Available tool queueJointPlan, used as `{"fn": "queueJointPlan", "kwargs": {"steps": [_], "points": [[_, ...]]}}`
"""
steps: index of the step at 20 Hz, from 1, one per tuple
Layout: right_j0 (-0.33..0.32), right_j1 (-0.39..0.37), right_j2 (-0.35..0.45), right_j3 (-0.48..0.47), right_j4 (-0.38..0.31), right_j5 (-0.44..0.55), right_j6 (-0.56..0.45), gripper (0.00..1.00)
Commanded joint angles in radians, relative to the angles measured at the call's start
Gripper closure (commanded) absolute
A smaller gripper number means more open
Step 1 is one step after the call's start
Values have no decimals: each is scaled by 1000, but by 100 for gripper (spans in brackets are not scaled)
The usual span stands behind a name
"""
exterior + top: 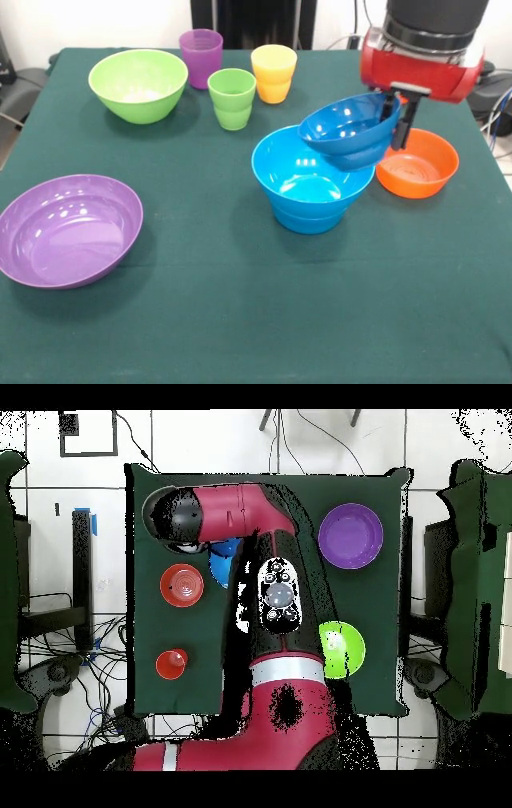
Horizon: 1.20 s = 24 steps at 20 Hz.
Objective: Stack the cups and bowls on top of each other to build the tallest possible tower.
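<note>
Fingers [398, 120] of the gripper are clamped, in the front view, on the right rim of the dark blue bowl [344, 128], which hangs tilted in the air, its open side turned toward the tabletop's [240, 320] middle. It overlaps the far rim of the light blue bowl [308, 188]; whether the two touch cannot be told. Just beside the fingers, on their other side, the orange bowl [418, 164] sits on the cloth.

Front view shows the purple cup [201, 56], yellow cup [274, 72] and green cup [232, 98] grouped by the far edge, the green bowl [138, 84] beside them, and the purple bowl [68, 230] near a side edge. Overhead, the arm [265, 594] covers the cups and most of the blue bowls; only a sliver of blue shows. That view adds an orange cup [171, 663] near the orange bowl, by the corner at the robot's edge.

No writing or brand can be read.
</note>
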Motion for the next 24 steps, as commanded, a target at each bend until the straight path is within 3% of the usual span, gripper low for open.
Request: {"fn": "queueJointPlan", "kwargs": {"steps": [1,11,24], "points": [[17,30,-40,51,-30,28,79,100],[26,51,-79,135,-15,-76,110,100],[66,133,-99,140,26,-202,173,100]]}}
